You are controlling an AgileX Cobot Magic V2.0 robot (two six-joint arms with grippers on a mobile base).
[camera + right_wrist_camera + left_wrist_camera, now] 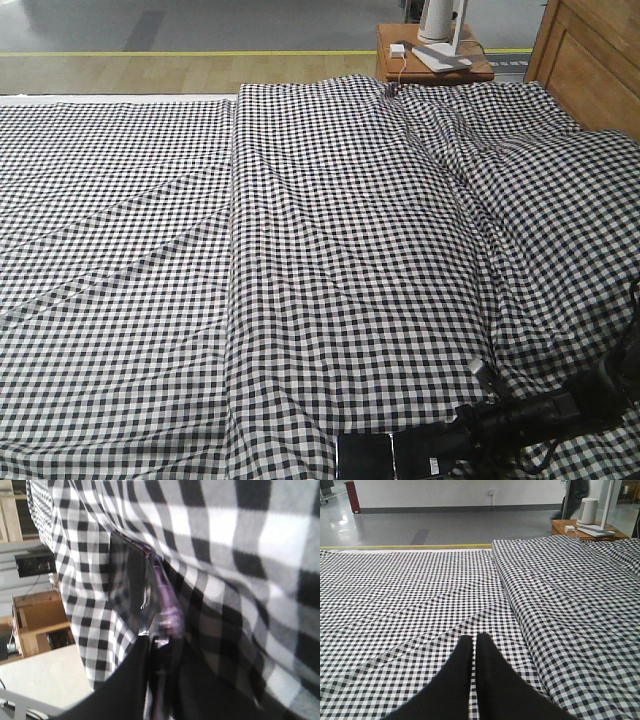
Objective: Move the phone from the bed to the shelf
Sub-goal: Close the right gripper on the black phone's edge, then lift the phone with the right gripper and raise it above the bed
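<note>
The phone (385, 457), a thin glossy black slab with a centre crease, rests against the soft, wrinkled black-and-white gingham cover of the bed (300, 250) at its near edge. Its long axis runs left to right, and one short end points toward the right end effector (455, 440). In the right wrist view that end effector is clenched on the phone's pinkish metallic edge, with matte black fingers (125, 695) on either side of the slab, while the left end effector (472, 647) hovers over the checked cloth with its two tapered black fingers pressed together on nothing.
</note>
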